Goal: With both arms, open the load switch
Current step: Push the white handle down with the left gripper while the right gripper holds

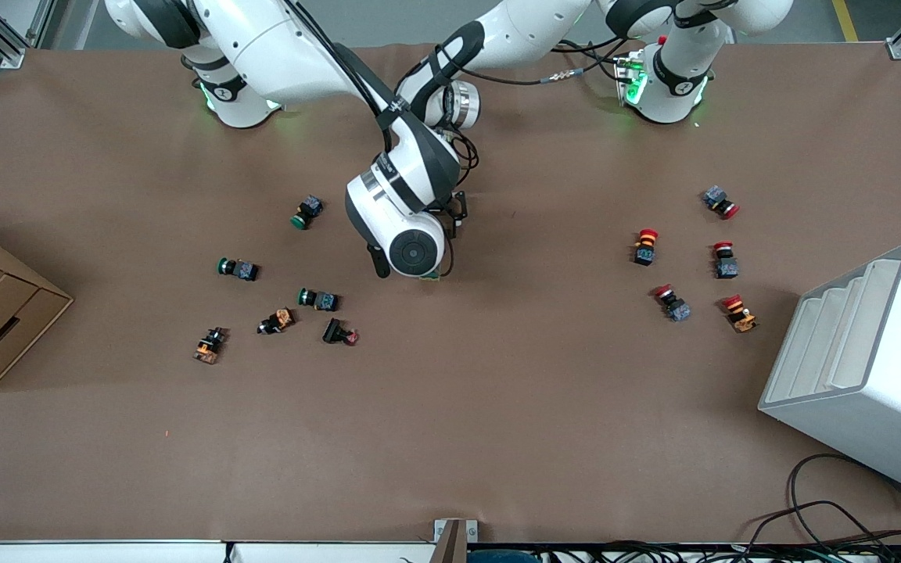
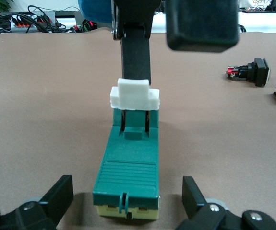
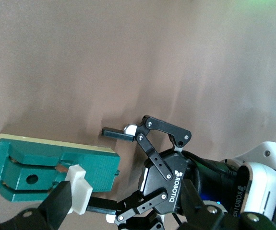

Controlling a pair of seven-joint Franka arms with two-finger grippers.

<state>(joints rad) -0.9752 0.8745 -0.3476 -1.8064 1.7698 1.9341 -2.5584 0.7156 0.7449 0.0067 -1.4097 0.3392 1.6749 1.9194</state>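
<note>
The only legible marking is the brand name "ROBOTIQ", printed in white capitals on the black two-finger left gripper (image 3: 110, 175) (seen in the right wrist view); nothing else can be read.

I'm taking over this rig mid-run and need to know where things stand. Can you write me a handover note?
Left gripper: open, fingers on either side of the load switch at one end, not touching it.
Right gripper: open over the switch, one finger against the white tab.
Switch: flat on the table, mid-table under both arms.
Done: both arms placed; tab stands raised.
Left: probably clamp the switch and push the tab fully open.
</note>
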